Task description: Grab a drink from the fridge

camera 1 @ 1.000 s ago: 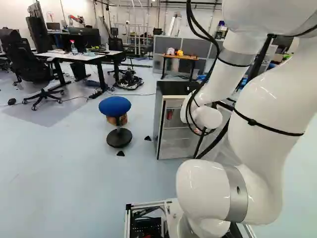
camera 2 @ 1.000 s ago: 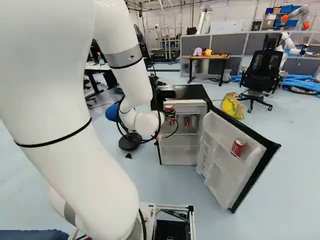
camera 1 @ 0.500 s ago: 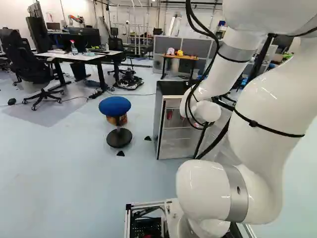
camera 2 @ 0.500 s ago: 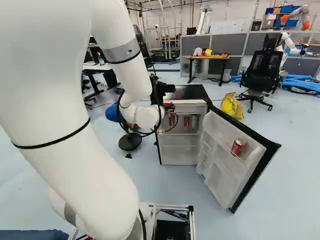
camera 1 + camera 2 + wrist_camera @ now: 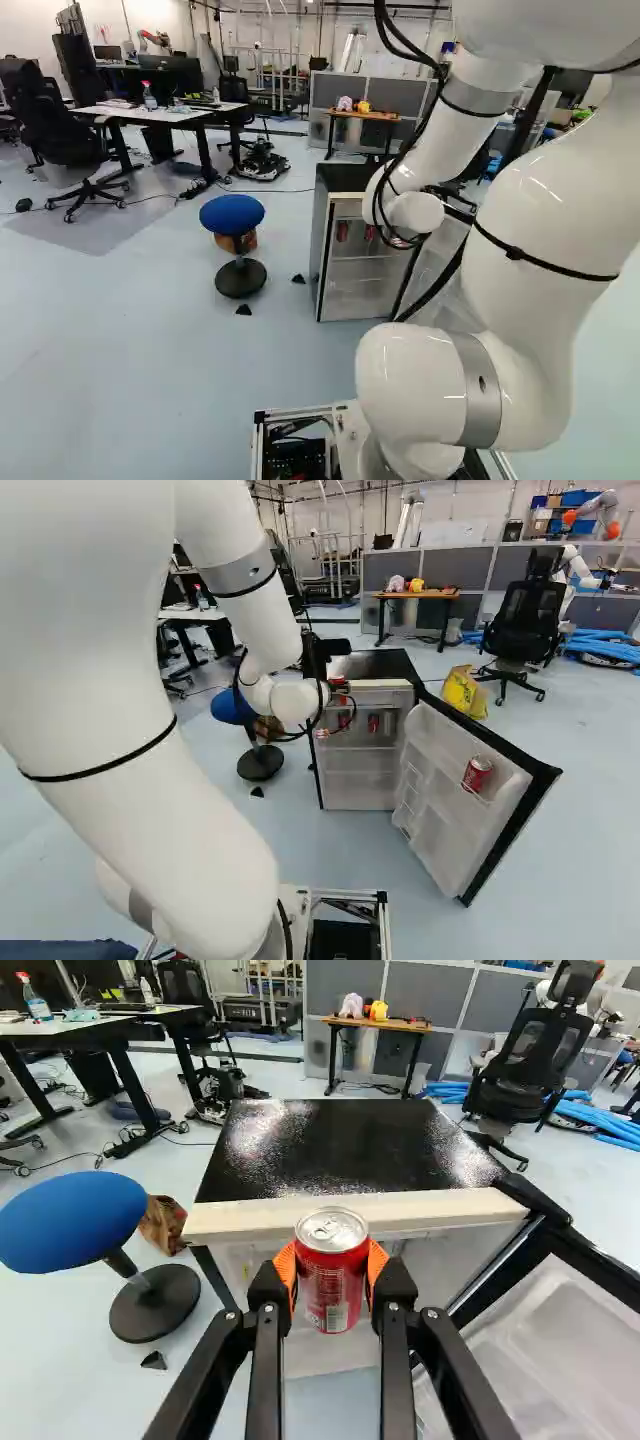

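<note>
- Left of the fridge, a stool is showing its round, matte blue seat.
- Just before the fridge's pale front edge, the gripper is pinching a smooth red metal can upright, orange pads parted by its width.
- The robot should be retreating slowly, keeping it level.
- Right of the fridge, the moulded white door is standing open, perhaps risking a knock.

Over the last second the arm was raised slightly, and the held red can was carried upward with it.
</note>
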